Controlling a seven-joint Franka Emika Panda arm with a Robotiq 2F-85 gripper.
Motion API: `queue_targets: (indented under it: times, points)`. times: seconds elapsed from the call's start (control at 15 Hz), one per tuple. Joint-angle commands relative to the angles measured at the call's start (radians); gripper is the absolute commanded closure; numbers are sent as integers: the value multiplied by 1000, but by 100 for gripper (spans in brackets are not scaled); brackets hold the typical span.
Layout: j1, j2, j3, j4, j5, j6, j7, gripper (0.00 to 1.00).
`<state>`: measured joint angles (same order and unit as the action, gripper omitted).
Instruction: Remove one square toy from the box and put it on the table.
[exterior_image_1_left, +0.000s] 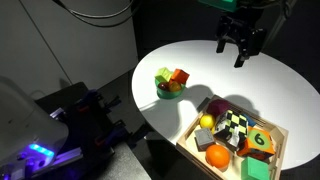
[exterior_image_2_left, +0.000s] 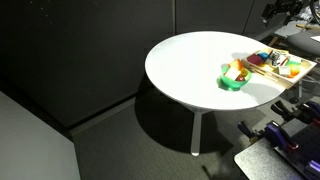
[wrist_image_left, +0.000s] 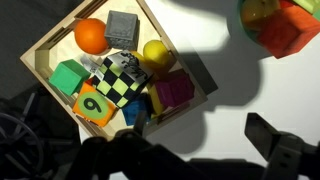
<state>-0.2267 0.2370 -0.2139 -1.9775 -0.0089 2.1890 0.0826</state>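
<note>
The square toy (wrist_image_left: 120, 80), a black and pale yellow checkered cube, lies in the middle of the light wooden box (wrist_image_left: 45, 45). It also shows in an exterior view (exterior_image_1_left: 236, 124), where the box (exterior_image_1_left: 196, 137) sits at the near edge of the white round table (exterior_image_1_left: 200, 50). My gripper (exterior_image_1_left: 240, 45) hangs open and empty above the far part of the table, away from the box. In the wrist view its dark fingers (wrist_image_left: 195, 125) frame bare table to the right of the box. In an exterior view the box (exterior_image_2_left: 272, 62) is small and far off.
The box also holds an orange (wrist_image_left: 90, 35), a grey cube (wrist_image_left: 122, 27), a yellow ball (wrist_image_left: 155, 52), a plain green cube (wrist_image_left: 68, 77), an orange "6" cube (wrist_image_left: 95, 105) and a pink cube (wrist_image_left: 172, 92). A green bowl (exterior_image_1_left: 170, 88) with toys stands beside the box.
</note>
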Motion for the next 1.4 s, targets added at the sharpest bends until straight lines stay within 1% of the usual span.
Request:
queue_targets:
  times: [0.0,0.47,1.13,1.33]
  points:
    - [-8,44,-8,35,3,-14,-1,0]
    - [-31,144,-22,75,4,-10,-13,0]
    - [-83,263,-27,101,19,83,-32,0]
    - [-107,288,-19,106,53,123,-34,0]
